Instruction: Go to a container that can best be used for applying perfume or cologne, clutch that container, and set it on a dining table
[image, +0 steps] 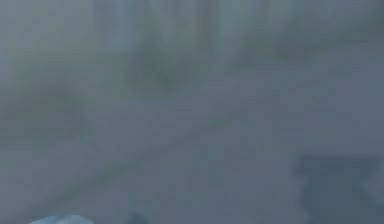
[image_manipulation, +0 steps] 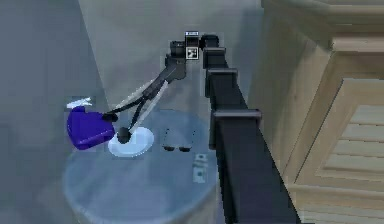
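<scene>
- A wooden cabinet (image_manipulation: 330, 120) stood at the right, beside the arm (image_manipulation: 240, 140).
- The arm reached over a round pale bench (image_manipulation: 100, 195), probably to bring the hand to the bottle.
- The hand (image_manipulation: 122, 118) was at the bench's far left; whether it held anything could not be told.
- The blue spray bottle (image_manipulation: 85, 125) was at the bench's left edge, by the hand.
- A white disc (image_manipulation: 135, 146) lay beside it.
- No writing could be read.

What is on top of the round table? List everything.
On the round table: a blue spray bottle, a pale disc, a small dark item and a small pale item. The dark arm covers the table's right edge; whatever lies there is hidden.
</scene>
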